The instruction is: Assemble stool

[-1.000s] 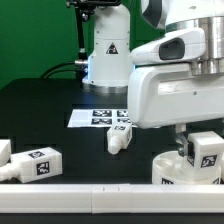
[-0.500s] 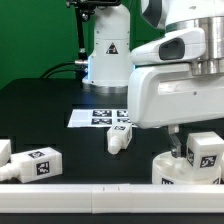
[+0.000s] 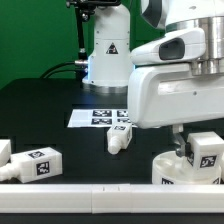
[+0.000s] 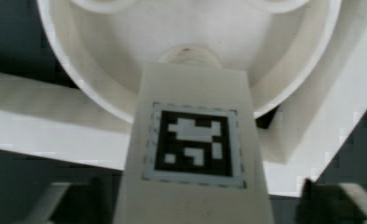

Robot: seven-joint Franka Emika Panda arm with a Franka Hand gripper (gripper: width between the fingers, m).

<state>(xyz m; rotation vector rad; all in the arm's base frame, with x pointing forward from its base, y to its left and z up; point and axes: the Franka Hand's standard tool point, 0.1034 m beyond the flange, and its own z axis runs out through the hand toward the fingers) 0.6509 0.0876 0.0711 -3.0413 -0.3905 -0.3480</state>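
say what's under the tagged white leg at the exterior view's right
A round white plastic seat disc lies beneath the white block-like leg. The leg hides its own lower end, so contact cannot be judged.

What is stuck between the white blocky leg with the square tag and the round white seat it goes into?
Nothing visible. In the wrist view the white block-like plastic leg points straight into the round white rimmed seat disc, and its far end is at the socket near the disc's near rim.
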